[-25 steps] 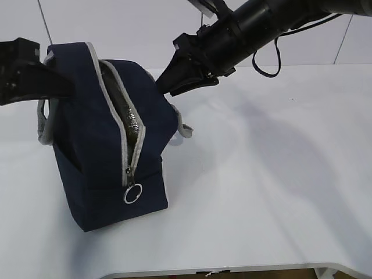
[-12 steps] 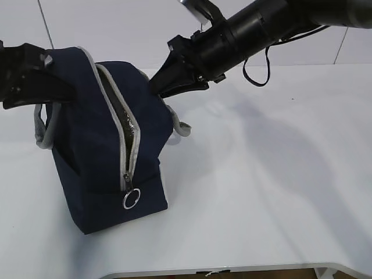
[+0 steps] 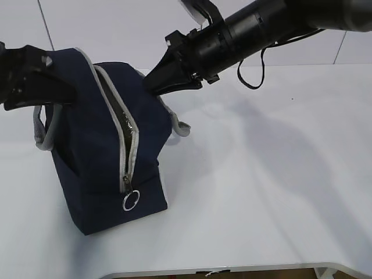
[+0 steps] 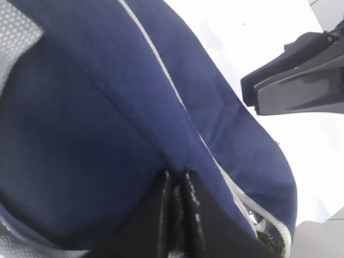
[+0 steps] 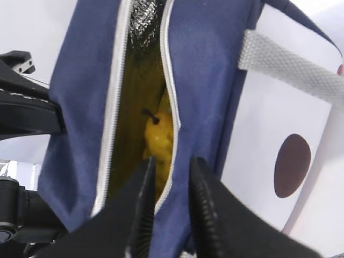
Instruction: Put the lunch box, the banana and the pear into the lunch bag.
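The lunch bag [image 3: 107,145] is seen standing on the white table [image 3: 261,192] at about nine o'clock in the exterior view, its grey zipper [image 3: 129,145] partly open along the top and front edge, with the ring pull [image 3: 131,201] hanging low on the near face. A grey webbing handle [image 3: 42,125] droops at the bag's nine o'clock side, and another loop of webbing is visible at its three o'clock side. The left claw [image 4: 177,209] is pressed together, and navy fabric of the bag's upper wall is pinched between its black fingers [image 4: 196,215], as the left wrist view shows; in the exterior view this arm enters from nine o'clock at the bag's top. The right claw [image 5: 171,204] is held over the bag's top from the one o'clock direction, its two fingers [image 5: 142,209] narrowly parted on either side of the zipper edge; whether that edge is gripped cannot be told. Through the slit in the right wrist view, the pear [image 5: 160,134] is seen inside the bag against the silver lining, its dark stem pointing towards ten o'clock. The white side panel with a dark red dot [image 5: 292,165] lies at three o'clock in that view. The banana and lunch box cannot be made out.
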